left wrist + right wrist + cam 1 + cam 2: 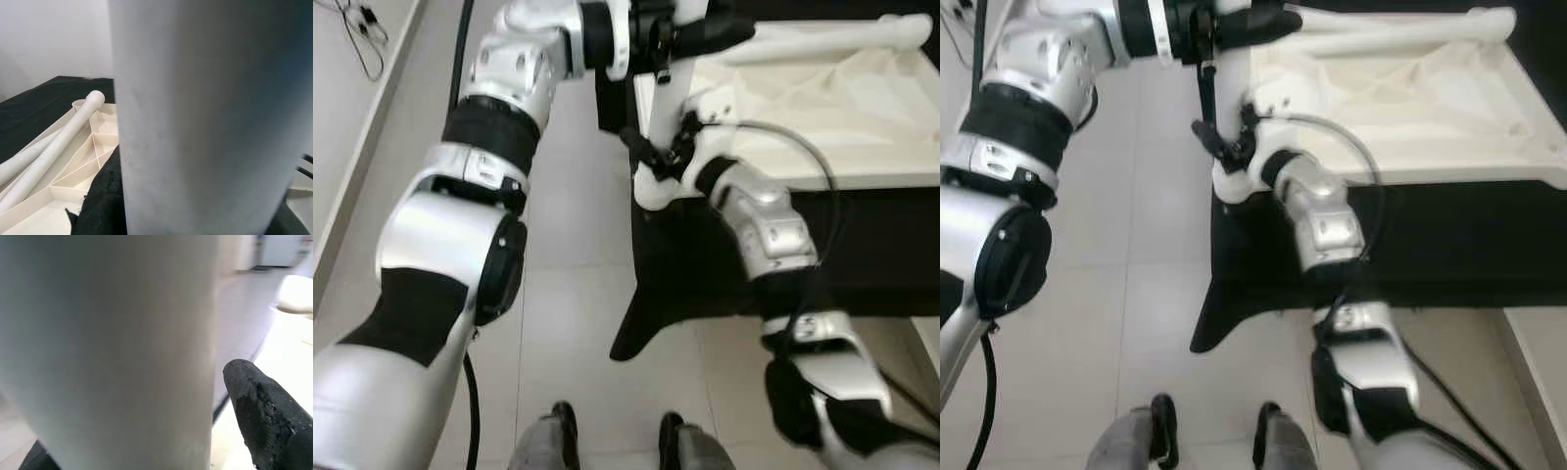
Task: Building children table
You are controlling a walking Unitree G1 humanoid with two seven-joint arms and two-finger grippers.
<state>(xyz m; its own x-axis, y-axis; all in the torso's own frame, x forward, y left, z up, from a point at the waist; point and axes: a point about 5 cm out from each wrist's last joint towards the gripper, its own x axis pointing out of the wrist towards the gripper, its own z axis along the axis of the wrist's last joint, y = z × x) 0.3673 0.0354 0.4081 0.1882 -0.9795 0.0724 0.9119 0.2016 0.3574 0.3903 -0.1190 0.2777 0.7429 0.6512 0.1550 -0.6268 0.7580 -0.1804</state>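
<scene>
White table leg between both end effectors

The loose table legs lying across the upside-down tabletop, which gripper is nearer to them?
Right. The left gripper holds the upright leg high, well above the loose legs; the right gripper grips it lower down, nearer to them.

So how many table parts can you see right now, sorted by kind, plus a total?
Upturned tabletop: 1
Upright leg held by the left gripper and right gripper: 1
Loose legs lying on the tabletop: 2
Total: 4
</scene>
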